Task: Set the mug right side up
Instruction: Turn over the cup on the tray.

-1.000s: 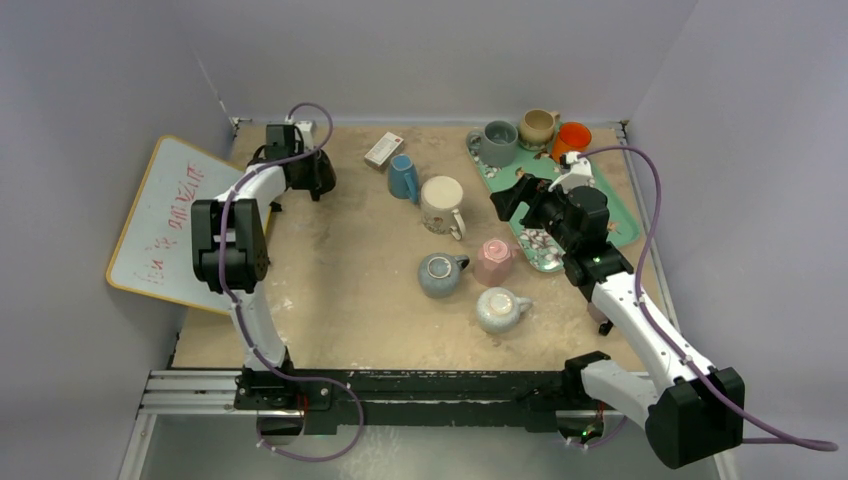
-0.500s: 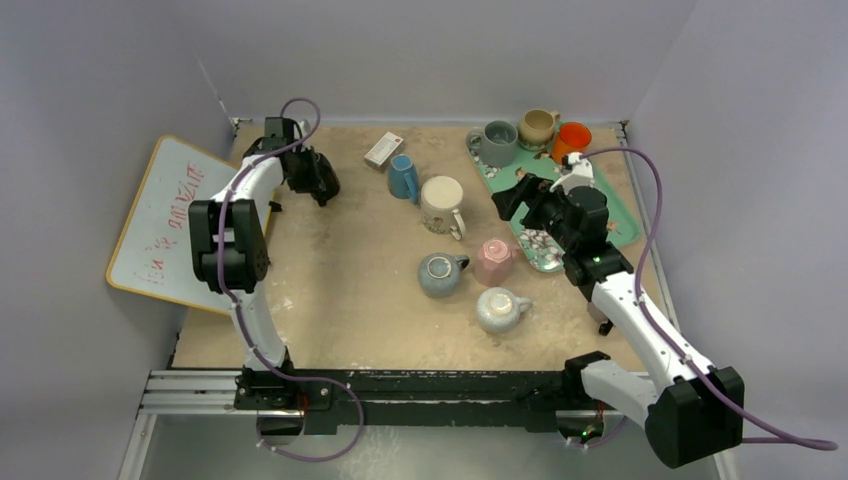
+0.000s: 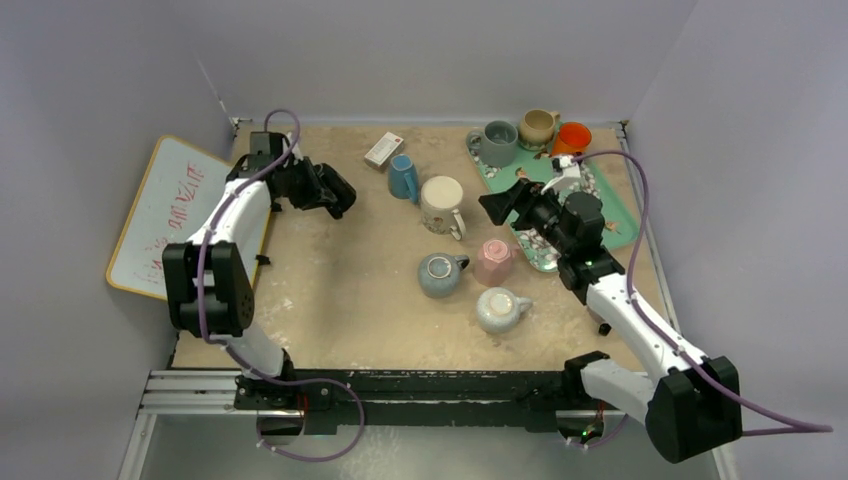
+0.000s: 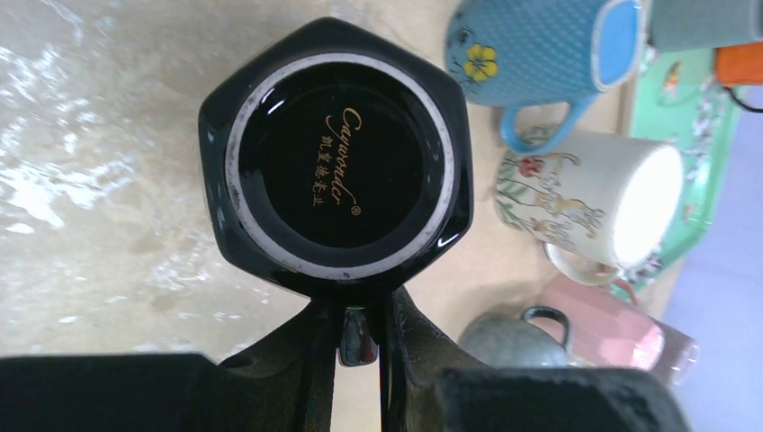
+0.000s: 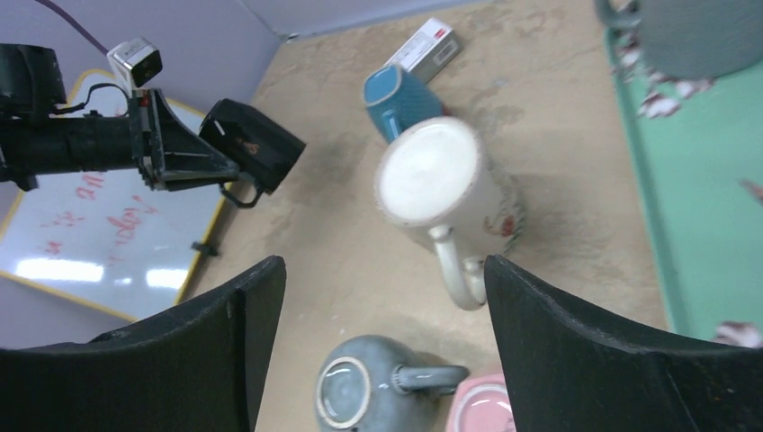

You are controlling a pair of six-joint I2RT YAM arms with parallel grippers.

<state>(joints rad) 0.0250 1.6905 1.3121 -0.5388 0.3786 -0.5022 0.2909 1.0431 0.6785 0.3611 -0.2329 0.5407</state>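
Jaws of the left gripper pinch the black mug by its handle. Right gripper jaws stand wide open, holding nothing.

Plain pale lilac-grey walls close in on three sides of a tan, scuffed table (whitish worn patches all over), lit evenly; a whiteboard leans at its left edge.

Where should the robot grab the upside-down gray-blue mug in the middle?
Probably by its handle, pinched from above. The gray-blue mug sits rim-down, and the handle sticks out sideways toward the pink mug, so it offers a thin part to squeeze, while the body is round and wide.
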